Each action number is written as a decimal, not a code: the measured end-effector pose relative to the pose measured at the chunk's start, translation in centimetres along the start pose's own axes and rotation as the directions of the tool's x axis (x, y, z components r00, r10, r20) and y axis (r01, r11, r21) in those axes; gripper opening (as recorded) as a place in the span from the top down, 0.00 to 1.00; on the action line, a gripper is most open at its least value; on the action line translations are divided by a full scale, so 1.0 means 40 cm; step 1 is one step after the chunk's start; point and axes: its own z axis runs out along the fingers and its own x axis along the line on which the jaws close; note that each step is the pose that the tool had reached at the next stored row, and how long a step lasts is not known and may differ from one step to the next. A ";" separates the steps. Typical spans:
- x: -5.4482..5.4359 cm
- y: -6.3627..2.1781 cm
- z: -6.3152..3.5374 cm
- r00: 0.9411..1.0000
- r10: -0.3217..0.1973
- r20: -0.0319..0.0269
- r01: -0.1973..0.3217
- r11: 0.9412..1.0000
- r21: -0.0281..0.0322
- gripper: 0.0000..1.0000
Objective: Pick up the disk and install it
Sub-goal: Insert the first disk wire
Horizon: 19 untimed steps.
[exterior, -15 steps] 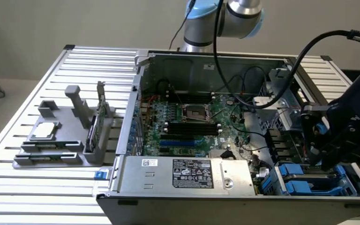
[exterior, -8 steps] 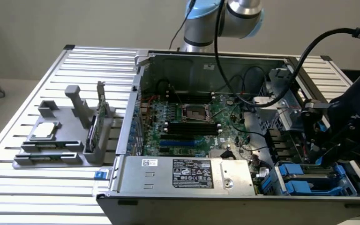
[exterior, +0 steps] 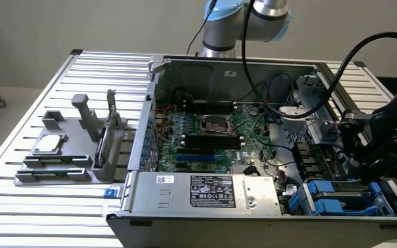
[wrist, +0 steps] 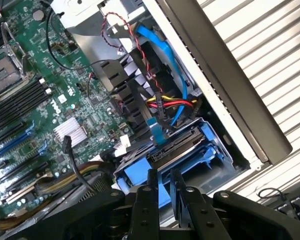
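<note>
Slatted desk (exterior: 40,206) carries the open computer case (exterior: 150,119); we see the disk (wrist: 182,150) in its corner bay (blue rails), hand (wrist: 164,175) just above it, slightly parted, empty. We cannot read the power-supply label (exterior: 212,190).

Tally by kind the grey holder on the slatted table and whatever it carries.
Grey holder: 1
Square silver chip: 1
Upright circuit card: 1
Memory sticks: 2
Total: 5

- Arm (exterior: 245,23) coming in at top centre of the exterior view, bent over toward the right edge.
- Gripper (wrist: 164,176) low at right edge, pointing down.
</note>
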 end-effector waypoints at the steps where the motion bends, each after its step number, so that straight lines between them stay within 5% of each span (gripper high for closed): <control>1: -0.004 0.002 0.001 1.000 0.003 0.000 -0.003 1.000 0.000 0.75; 12: -0.057 0.037 0.018 1.000 0.019 0.001 -0.019 1.000 -0.003 0.75; 19: -0.051 0.050 0.029 1.000 0.027 -0.002 -0.027 1.000 -0.010 0.75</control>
